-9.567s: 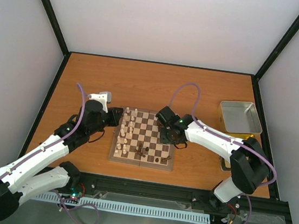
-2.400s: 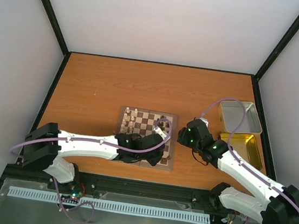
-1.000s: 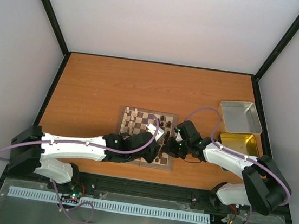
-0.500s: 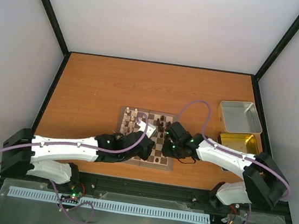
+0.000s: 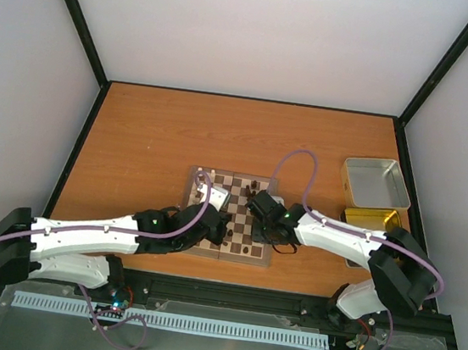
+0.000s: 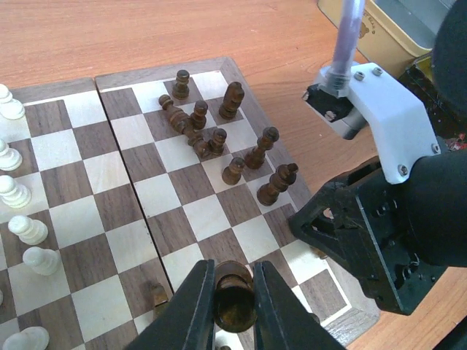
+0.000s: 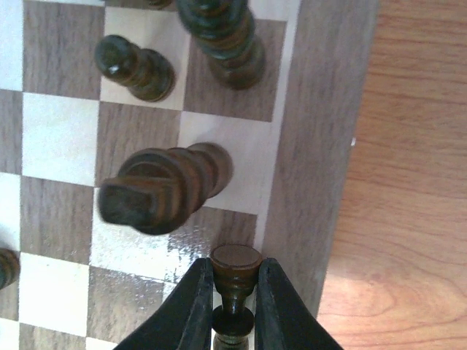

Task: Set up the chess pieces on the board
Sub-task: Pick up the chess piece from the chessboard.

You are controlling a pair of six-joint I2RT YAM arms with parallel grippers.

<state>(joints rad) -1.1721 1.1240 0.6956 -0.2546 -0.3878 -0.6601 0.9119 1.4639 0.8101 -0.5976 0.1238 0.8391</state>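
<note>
The board [image 5: 254, 184] lies mid-table. In the left wrist view my left gripper [image 6: 233, 290] is shut on a dark brown chess piece [image 6: 233, 310], seen end-on above the board's [image 6: 109, 211] near right squares. Several dark chess pieces [image 6: 211, 135] stand or lie bunched near its far right corner. In the right wrist view my right gripper [image 7: 235, 275] is shut on a dark piece [image 7: 235, 264], held by its stem at the board's right border [image 7: 321, 146]. Other dark pieces [image 7: 164, 191] stand close ahead of it. From above, both grippers [image 5: 220, 229] [image 5: 264, 220] hang over the board.
Cream-white chessmen [image 6: 18, 193] line the board's left side. A silver tray [image 5: 376, 182] and a gold tray [image 5: 373, 222] sit at the right of the table. The right arm's black wrist [image 6: 394, 240] hangs close to my left gripper, over the board's near right corner.
My left arm has drawn back to the left along the board's near side. My right gripper has moved left from the board's right edge to over its right-hand squares.
</note>
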